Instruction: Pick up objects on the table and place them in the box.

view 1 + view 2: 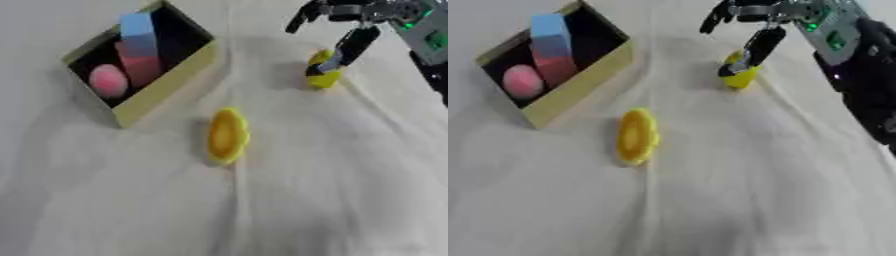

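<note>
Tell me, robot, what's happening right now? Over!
Right hand reaching down onto small yellow object, fingers at it, not closed round it. Left hand out of view. Yellow flower-shaped piece waiting mid-table. Box holds pink ball, blue-pink block. Nothing blocking.

Right hand (350,30) at upper right, fingers down

Looks like a test setup in a lab or demo room, not a home. The desk (350,200) is draped in a plain white cloth (737,190), creased down the middle, and nothing domestic sits on it. What does sit there reads as practice props: a small open box (166,82) with a dark inside, holding a blue block (137,30) and a pink ball (108,80), and a yellow disc (227,136) out on the cloth. At top right, a black robot hand (759,42) with a green circuit board (829,35) exposed on its wrist, lit.
</note>
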Controlling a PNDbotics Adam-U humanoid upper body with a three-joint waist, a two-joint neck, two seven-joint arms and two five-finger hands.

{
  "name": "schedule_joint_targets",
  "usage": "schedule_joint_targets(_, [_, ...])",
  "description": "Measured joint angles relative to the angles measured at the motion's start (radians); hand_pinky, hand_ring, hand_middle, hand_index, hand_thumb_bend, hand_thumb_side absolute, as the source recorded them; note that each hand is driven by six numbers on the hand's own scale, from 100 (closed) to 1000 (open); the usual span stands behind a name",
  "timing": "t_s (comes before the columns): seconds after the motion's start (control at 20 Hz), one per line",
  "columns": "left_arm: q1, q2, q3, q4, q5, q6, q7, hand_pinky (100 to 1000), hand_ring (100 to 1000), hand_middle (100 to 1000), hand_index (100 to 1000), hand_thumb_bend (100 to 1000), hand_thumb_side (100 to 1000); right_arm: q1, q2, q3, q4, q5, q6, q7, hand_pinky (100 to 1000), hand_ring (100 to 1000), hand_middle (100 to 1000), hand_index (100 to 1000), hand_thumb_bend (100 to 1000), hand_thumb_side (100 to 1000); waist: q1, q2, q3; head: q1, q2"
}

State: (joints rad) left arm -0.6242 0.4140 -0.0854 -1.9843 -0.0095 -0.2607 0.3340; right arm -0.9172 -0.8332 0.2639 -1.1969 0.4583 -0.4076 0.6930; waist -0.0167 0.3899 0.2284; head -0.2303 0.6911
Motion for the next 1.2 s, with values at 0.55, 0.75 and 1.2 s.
schedule_joint_targets(0.55, [0.003,0.000,0.000,0.000,0.000,0.000,0.000,685,776,652,799,518,537,0.066,-0.052,-0.018,-0.017,0.016,0.008,0.002,872,913,814,895,506,335,-0.002,0.000,-0.002,0.009,0.003])
schedule_joint_targets(0.75, [0.003,0.000,0.000,0.000,0.000,0.000,0.000,685,777,652,799,518,537,0.080,-0.061,-0.021,-0.015,0.025,0.010,0.000,870,911,813,896,509,331,-0.001,0.000,-0.003,0.009,0.003])
schedule_joint_targets(1.2, [0.003,0.000,0.000,0.000,0.000,0.000,0.000,684,777,652,799,515,539,0.092,-0.060,-0.024,0.028,0.059,0.013,-0.012,852,880,769,871,499,302,0.003,0.000,-0.001,0.009,0.001])
